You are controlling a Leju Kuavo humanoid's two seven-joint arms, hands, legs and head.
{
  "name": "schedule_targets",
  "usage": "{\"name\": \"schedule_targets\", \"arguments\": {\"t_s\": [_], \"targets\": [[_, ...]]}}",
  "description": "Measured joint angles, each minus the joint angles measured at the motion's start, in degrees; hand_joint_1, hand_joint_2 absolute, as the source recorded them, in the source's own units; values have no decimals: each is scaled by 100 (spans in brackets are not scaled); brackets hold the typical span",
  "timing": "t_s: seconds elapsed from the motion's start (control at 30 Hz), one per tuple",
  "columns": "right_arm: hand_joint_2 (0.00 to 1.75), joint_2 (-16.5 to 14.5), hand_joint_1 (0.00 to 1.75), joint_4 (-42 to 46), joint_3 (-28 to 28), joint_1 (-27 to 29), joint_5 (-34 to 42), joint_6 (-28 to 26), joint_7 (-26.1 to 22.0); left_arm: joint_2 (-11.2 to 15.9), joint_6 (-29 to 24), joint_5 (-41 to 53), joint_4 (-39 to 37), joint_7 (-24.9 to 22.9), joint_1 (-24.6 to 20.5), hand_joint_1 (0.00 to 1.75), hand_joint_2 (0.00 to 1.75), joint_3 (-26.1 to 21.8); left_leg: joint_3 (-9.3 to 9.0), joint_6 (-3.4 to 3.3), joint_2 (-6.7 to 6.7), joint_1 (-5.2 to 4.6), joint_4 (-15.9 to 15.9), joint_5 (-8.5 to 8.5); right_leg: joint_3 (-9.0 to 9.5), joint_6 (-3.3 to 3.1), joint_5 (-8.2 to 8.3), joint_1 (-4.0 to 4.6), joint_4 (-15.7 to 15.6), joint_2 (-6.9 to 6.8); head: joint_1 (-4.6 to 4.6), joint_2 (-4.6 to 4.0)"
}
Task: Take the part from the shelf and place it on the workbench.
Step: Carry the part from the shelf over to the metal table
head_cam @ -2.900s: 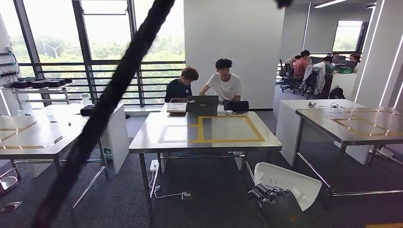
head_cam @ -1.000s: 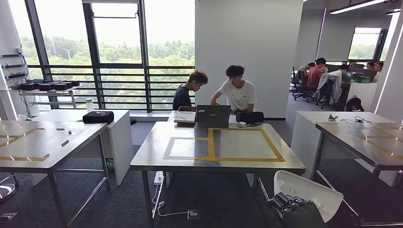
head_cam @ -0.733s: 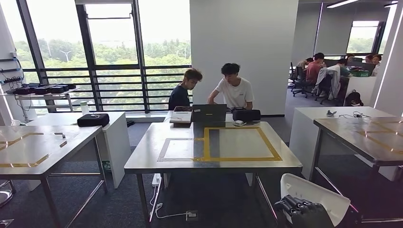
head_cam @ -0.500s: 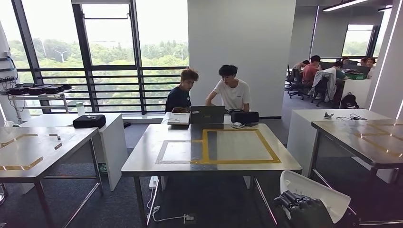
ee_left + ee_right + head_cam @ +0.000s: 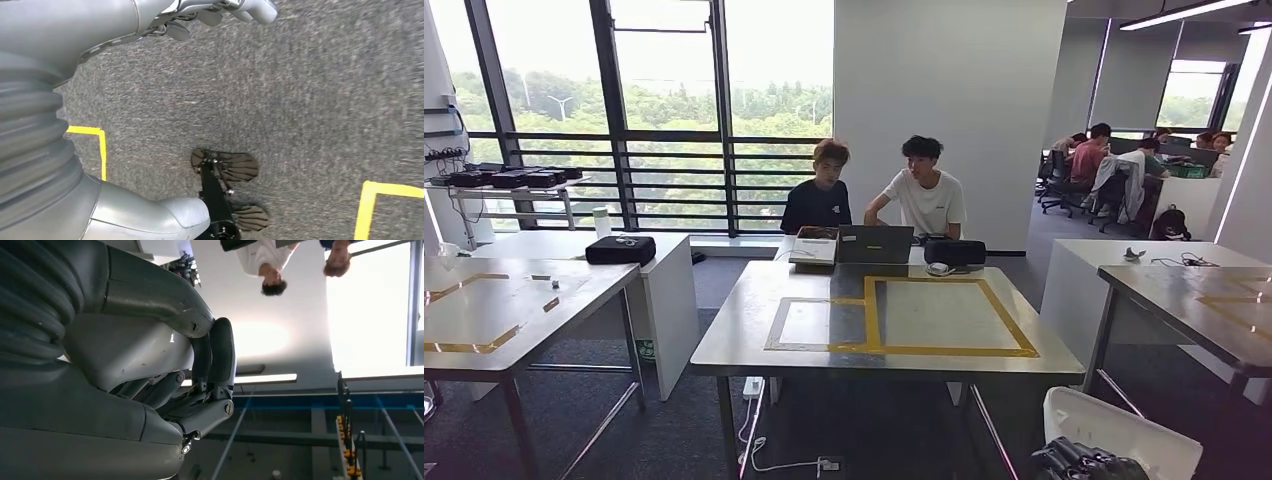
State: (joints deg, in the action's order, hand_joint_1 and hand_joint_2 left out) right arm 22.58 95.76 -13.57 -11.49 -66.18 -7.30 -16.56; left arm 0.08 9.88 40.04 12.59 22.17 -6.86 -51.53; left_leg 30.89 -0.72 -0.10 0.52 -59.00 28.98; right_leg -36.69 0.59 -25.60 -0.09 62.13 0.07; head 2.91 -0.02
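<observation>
The right hand (image 5: 1089, 464) grips the white flat plastic part (image 5: 1121, 436) (low, short of the yellow-taped steel workbench (image 5: 884, 316)); left hand (image 5: 220, 12) hangs, fingers unclear; walking could jolt it loose.

Workbench (image 5: 754, 352) centre, w/ laptop (image 5: 876, 243) at far edge; two people (image 5: 879, 195) seated behind it. Second table (image 5: 494, 320) left, third table (image 5: 1214, 310) right. Part (image 5: 1124, 440) near, lower right, in right hand (image 5: 1086, 464).
</observation>
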Motion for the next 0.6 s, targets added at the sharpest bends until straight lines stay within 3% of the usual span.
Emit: {"name": "schedule_targets", "arguments": {"t_s": [0.07,0.2,0.23,0.3,0.33,0.37,0.4,0.43,0.5,0.53,0.6], "targets": [[175,72,175,79,73,84,-41,-48,-5,-11,2,20,0,-4,-4,0,175,2,-40,54,0,-12,16,58,164,-45,68,42,-357,-21,9,-2],[175,246,175,280,237,335,-43,-177,-68,-30,20,26,-2,6,2,0,175,4,-60,177,9,-24,-65,181,290,-134,5,-6,-448,4,11,1],[175,270,175,329,271,385,-39,-196,-77,-35,23,26,-3,12,4,0,175,4,47,203,9,-23,-295,284,344,-164,-11,-28,-475,5,7,2],[175,289,175,403,317,493,-36,-225,-90,-39,25,26,-8,16,15,0,175,4,478,237,9,-11,-1040,544,426,-209,-75,-31,-484,6,-2,2],[175,291,175,427,328,553,-37,-231,-97,-42,30,26,-11,16,27,0,175,4,712,250,9,-7,-1380,613,463,-216,-112,-31,-481,12,0,2],[175,291,175,446,333,602,-44,-236,-101,-44,35,26,-15,15,42,0,175,4,877,258,9,-4,-1555,579,504,-215,-153,-32,-478,20,-1,2],[175,290,175,458,336,628,-59,-237,-104,-46,40,26,-20,14,54,0,175,4,940,262,10,-1,-1524,440,548,-209,-193,-34,-473,29,-1,2],[175,289,175,463,336,632,-80,-233,-107,-48,44,26,-24,13,61,0,175,4,892,258,10,1,-1280,203,602,-199,-237,-36,-467,38,-1,2],[175,285,175,465,335,582,-142,-210,-104,-48,45,26,-27,10,60,0,175,4,611,235,9,-4,-507,-262,698,-153,-341,-29,-449,54,-1,1],[175,283,175,465,335,543,-166,-191,-101,-49,45,26,-28,5,57,0,175,4,485,205,7,-8,-215,-377,727,-122,-390,-20,-442,63,4,0],[175,282,175,465,334,464,-188,-157,-102,-53,45,25,-31,-7,51,0,175,4,381,128,1,-29,-15,-354,746,-53,-455,-4,-446,78,26,-2]]}}
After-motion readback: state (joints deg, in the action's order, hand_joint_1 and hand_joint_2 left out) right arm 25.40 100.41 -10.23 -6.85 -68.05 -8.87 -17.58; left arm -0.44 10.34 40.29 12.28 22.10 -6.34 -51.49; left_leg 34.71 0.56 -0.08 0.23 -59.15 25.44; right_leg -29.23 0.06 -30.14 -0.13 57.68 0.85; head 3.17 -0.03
